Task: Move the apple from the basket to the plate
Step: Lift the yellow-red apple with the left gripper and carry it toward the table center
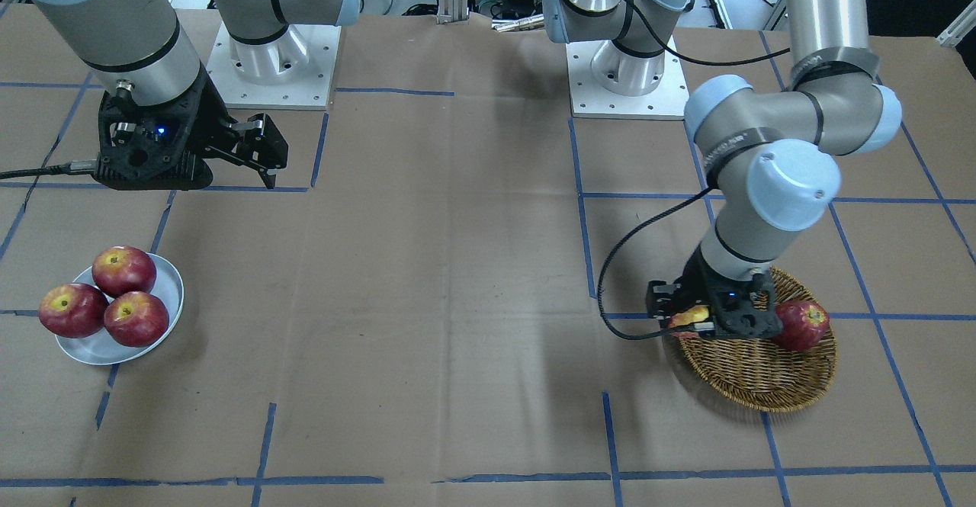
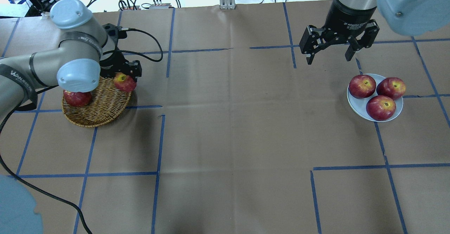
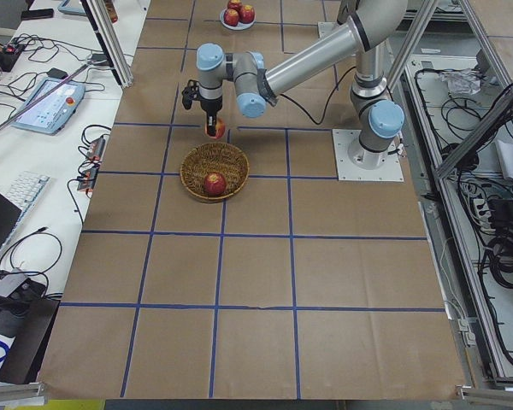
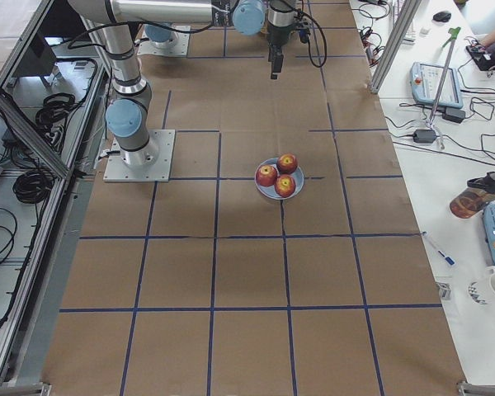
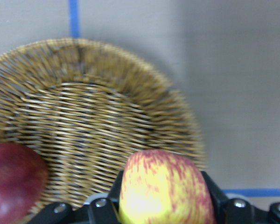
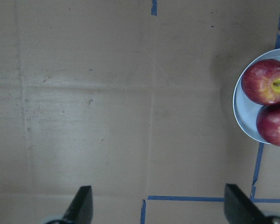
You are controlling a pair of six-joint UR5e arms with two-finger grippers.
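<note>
My left gripper (image 2: 123, 76) is shut on the pale red, yellow-streaked apple (image 2: 124, 82). It holds the apple just above the rim of the woven basket (image 2: 95, 116), on the side toward the table's middle. The left wrist view shows the apple (image 5: 163, 191) between the fingers, with the basket (image 5: 107, 93) below. In the front view the apple (image 1: 690, 316) is partly hidden by the gripper (image 1: 709, 318). The grey-white plate (image 2: 355, 105) lies far off at the right, and my right gripper (image 2: 329, 56) hangs open and empty behind it.
One dark red apple (image 2: 77, 98) lies in the basket under my left forearm. Three dark red apples (image 2: 381, 107) fill most of the plate. Blue tape lines cross the brown paper table. The arm bases (image 1: 274, 65) stand at the robot's side.
</note>
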